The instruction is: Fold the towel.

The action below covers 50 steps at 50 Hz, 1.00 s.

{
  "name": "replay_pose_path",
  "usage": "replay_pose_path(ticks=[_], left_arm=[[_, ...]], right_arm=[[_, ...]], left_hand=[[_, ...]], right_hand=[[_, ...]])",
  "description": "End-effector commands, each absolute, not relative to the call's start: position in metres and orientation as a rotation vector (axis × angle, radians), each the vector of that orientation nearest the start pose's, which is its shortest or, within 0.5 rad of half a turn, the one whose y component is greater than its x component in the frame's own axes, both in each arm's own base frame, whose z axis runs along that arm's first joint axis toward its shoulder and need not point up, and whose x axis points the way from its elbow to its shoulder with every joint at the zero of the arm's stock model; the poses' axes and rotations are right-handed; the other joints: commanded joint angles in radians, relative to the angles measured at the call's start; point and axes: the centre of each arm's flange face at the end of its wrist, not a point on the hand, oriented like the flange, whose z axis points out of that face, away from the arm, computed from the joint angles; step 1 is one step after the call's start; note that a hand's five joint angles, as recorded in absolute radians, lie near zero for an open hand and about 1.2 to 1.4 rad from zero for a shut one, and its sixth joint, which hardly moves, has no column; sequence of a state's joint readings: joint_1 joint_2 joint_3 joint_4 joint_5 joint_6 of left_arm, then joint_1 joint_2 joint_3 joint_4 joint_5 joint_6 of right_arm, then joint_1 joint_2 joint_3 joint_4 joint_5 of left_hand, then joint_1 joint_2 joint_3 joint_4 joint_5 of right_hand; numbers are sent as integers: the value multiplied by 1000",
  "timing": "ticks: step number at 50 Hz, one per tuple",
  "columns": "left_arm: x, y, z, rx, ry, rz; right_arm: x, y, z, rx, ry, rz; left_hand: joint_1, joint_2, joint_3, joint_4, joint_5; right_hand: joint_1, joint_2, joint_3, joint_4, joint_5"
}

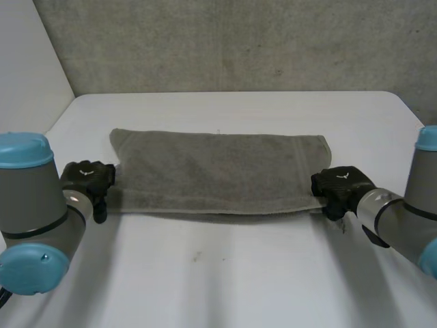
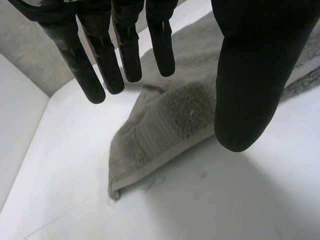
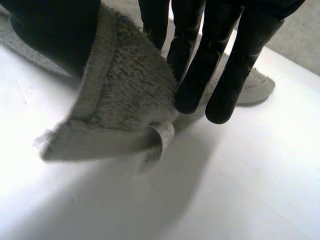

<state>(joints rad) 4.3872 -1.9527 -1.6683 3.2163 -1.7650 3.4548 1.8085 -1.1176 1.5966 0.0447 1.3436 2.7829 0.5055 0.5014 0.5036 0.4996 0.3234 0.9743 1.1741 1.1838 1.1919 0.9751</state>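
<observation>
A grey towel (image 1: 218,171) lies flat across the middle of the white table (image 1: 225,273), folded into a long strip. My left hand (image 1: 89,179) hovers at the towel's near left corner. In the left wrist view its fingers (image 2: 107,65) hang straight and apart from the thumb (image 2: 250,75), and the towel's corner (image 2: 165,125) rests on the table below them, untouched. My right hand (image 1: 339,186) is at the near right corner. There the thumb (image 3: 50,35) and fingers (image 3: 215,65) pinch the towel's corner (image 3: 125,100), which is raised off the table with a small white label (image 3: 155,145) hanging from it.
A grey wall (image 1: 239,41) stands behind the table's far edge, and a pale panel (image 1: 27,61) closes off the left side. Bare table runs in front of the towel, between my two arms.
</observation>
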Motion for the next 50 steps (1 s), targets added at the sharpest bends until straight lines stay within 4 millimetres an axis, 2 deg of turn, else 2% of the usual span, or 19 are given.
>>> replay_pose_path(ticks=[1,8,14,18,21,39,44,50], left_arm=[[-199,-287,164,619,2453,-1642],[-182,-303,158,668,2555,-1683],[-177,-309,155,678,2579,-1706],[-170,-315,143,663,2611,-1676],[-169,-314,138,661,2626,-1657],[-169,-313,134,659,2599,-1688],[-169,-318,134,660,2583,-1706],[-172,-325,124,711,2560,-1692]], right_arm=[[216,-283,161,-903,2415,-1551],[213,-285,162,-893,2417,-1559],[213,-285,162,-907,2419,-1561],[214,-284,162,-914,2416,-1561],[214,-285,162,-915,2415,-1561],[214,-281,155,-976,2429,-1543],[214,-281,154,-976,2430,-1541],[214,-280,153,-978,2431,-1534]], left_hand=[[54,59,56,60,62],[66,70,68,72,74],[116,120,118,122,124],[189,193,191,195,197],[201,205,203,207,209],[154,158,156,160,162],[90,94,92,96,97],[98,103,100,104,106]], right_hand=[[422,222,212,204,247],[422,222,212,204,247],[422,222,212,204,247],[422,222,212,204,247],[422,222,212,204,247],[422,222,212,204,247],[422,222,212,204,247],[422,222,212,204,247]])
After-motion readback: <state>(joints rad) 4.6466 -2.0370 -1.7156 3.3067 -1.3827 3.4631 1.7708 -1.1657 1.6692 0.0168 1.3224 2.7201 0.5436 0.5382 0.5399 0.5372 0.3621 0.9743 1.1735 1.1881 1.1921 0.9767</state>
